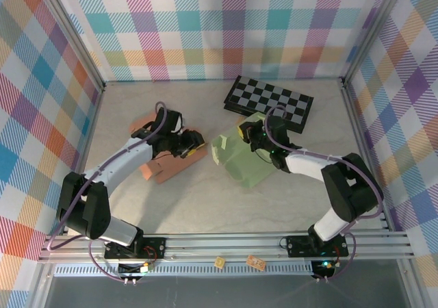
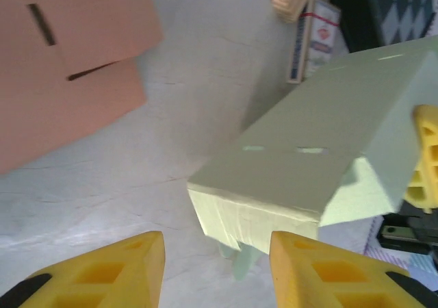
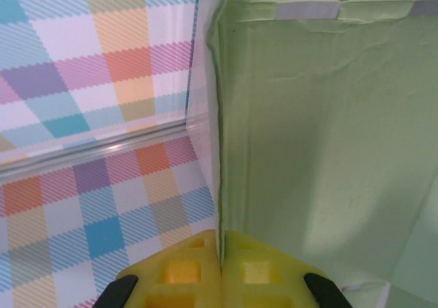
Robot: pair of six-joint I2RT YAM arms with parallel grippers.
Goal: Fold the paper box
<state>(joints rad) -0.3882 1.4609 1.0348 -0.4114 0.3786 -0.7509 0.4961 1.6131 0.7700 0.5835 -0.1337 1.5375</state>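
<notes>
Bottom of the left wrist view: the left gripper [image 2: 217, 257] has its jaws parted to a middling gap, with nothing between them but bare surface [image 2: 137, 185]. Just ahead, centre-right of that frame, is the green paper box [image 2: 321, 137], partly formed by the look of it, its taped end facing the jaws. At the bottom of the right wrist view, the right gripper [image 3: 220, 257] has its jaws pinched tight on the thin edge of a box wall. Here's the danger: that pinch holds a single paper panel, so if the left jaws press the near end too hard, the wall could crease, tear or slip free, and the box would swing round. Farther back, in the upper right of the left wrist frame, a card pack [image 2: 313, 37] lies near the box. Beyond it is the chessboard [image 1: 270, 103], and a shoved box could knock either one. The salmon cardboard sheet [image 2: 61, 68], upper left, looks safely clear.
</notes>
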